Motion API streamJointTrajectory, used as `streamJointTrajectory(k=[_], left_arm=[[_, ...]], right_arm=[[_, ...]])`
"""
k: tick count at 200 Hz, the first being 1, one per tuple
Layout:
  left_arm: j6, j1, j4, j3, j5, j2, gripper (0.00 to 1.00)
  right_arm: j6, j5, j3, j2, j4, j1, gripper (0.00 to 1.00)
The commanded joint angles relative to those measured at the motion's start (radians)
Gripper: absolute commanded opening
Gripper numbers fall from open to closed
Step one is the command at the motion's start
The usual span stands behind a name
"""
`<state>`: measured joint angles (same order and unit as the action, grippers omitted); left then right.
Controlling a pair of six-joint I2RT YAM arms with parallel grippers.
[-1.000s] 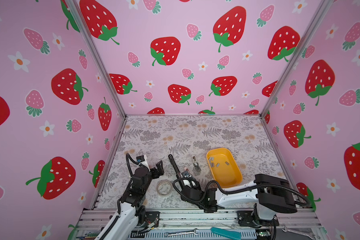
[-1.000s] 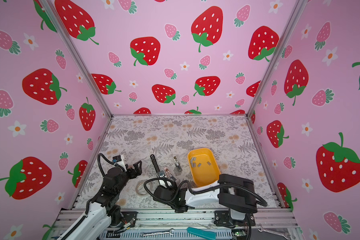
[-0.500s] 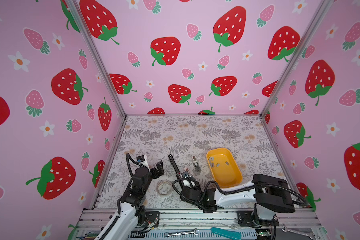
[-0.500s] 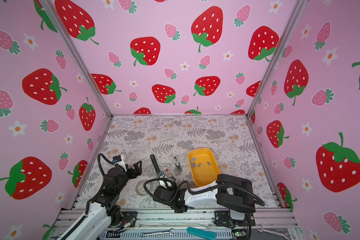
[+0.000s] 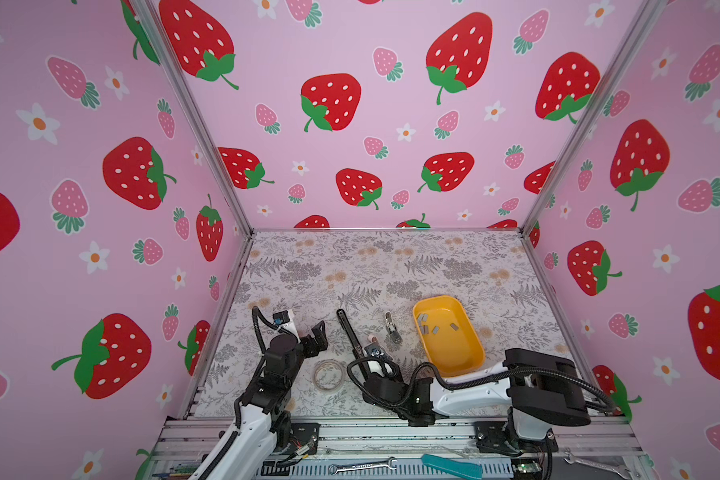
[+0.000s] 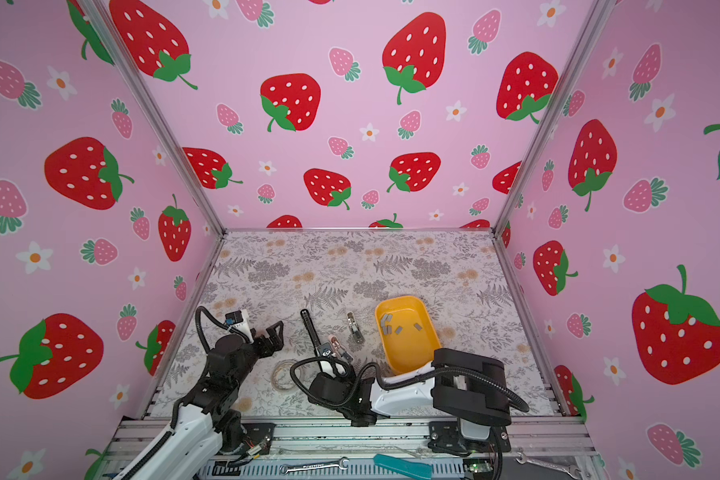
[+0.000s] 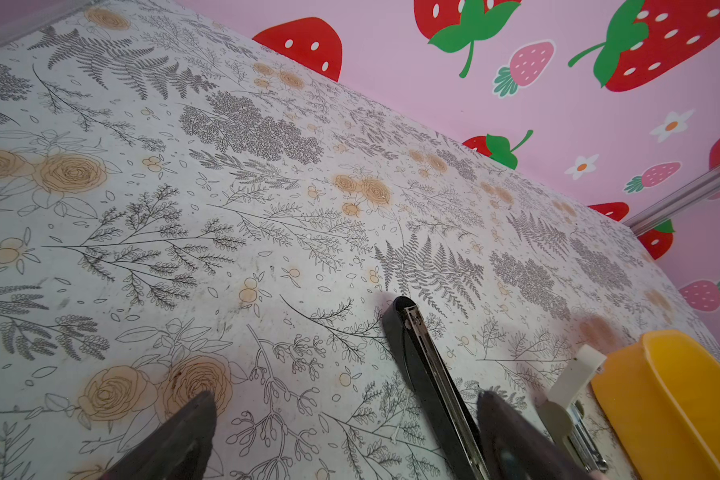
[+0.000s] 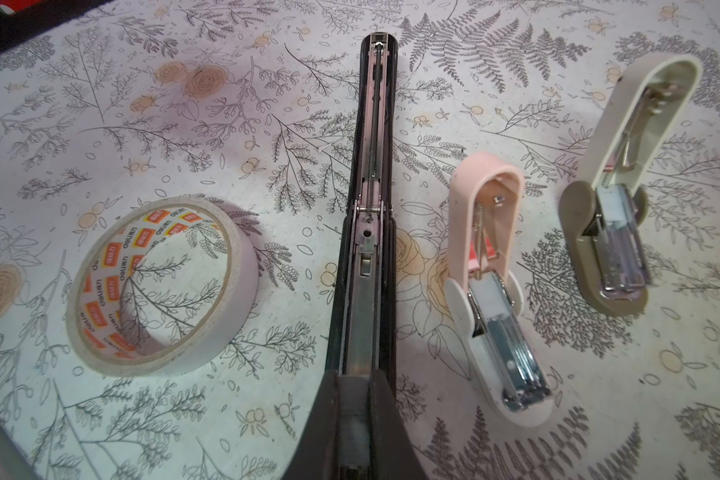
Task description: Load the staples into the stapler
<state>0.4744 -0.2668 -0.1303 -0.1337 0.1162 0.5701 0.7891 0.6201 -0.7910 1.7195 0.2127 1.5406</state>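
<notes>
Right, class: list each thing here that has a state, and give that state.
Black stapler, opened flat.
Pink stapler, open.
Beige stapler, open.
Tray, holding loose staples.
Tape, lying flat.
Left tool, open, empty.
Right tool, shut on black stapler.
</notes>
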Motion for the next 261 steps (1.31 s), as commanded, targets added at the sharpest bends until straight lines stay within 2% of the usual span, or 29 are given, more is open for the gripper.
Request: streamJointTrajectory(k=[1, 53, 95, 149, 214, 261], left_arm=[[-0.006, -0.004, 0.002, -0.02, 0.017, 0.001, 0.99], [-0.006, -0.006, 0.003, -0.018, 0.019, 0.001, 0.99], [-0.006, -0.007, 0.003, -0.02, 0.02, 0.002, 0.99], [-0.006, -0.008, 0.004, -0.021, 0.022, 0.003, 0.99], [-0.007, -0.009, 0.004, -0.021, 0.023, 0.004, 0.99], [-0.005, -0.01, 0.004, -0.023, 0.025, 0.009, 0.99]], right_arm=[[0.026, -0.018, 0.032, -0.011, -0.029, 0.009, 0.01], [0.036, -0.045, 0.065, -0.046, -0.037, 0.03, 0.05], [0.03, -0.031, 0.068, -0.046, -0.038, 0.042, 0.22], [0.027, -0.013, 0.068, -0.061, -0.038, 0.043, 0.26], [-0.022, 0.029, 0.098, -0.211, -0.055, 0.043, 0.4], [-0.075, -0.08, 0.143, -0.233, -0.039, 0.071, 0.53]])
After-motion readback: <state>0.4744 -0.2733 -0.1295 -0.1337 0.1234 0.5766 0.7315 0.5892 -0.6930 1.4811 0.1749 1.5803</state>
